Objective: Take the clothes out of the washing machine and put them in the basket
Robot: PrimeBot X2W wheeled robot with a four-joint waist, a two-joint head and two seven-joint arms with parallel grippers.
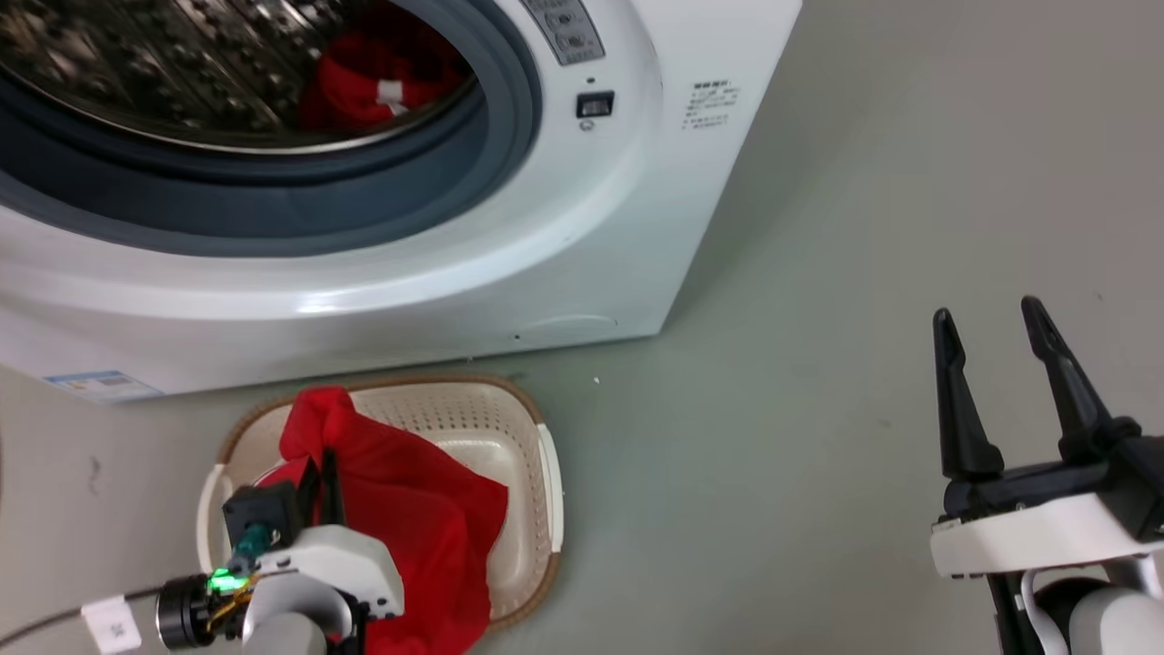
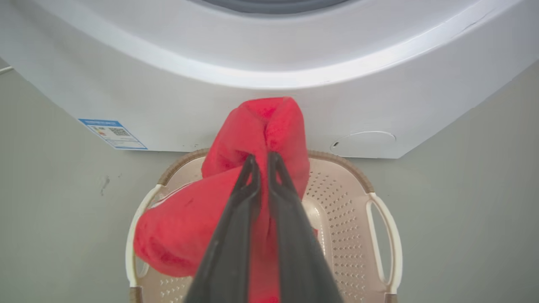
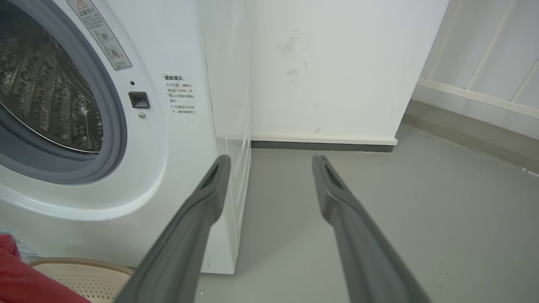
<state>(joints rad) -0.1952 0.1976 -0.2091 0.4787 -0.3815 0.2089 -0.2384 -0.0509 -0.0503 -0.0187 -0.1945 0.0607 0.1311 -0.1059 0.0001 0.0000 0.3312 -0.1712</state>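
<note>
The white washing machine [image 1: 564, 227] stands with its porthole uncovered; a red garment with a white tag [image 1: 382, 86] lies inside the steel drum [image 3: 46, 97]. On the floor in front sits the cream basket [image 1: 523, 473]. My left gripper [image 2: 261, 162] is shut on another red garment [image 2: 189, 223], which hangs over the basket [image 2: 349, 202] and drapes into it. In the head view that garment [image 1: 409, 500] covers the basket's middle, with my left gripper [image 1: 327, 464] over it. My right gripper [image 1: 991, 318] is open over bare floor to the right, holding nothing; its fingers [image 3: 210, 198] point past the machine's corner.
A white wall with a dark skirting [image 3: 324, 145] runs behind the machine. Grey floor [image 1: 818, 409] spreads to the right of the machine and basket. A blue label [image 2: 113, 133] is stuck low on the machine's front.
</note>
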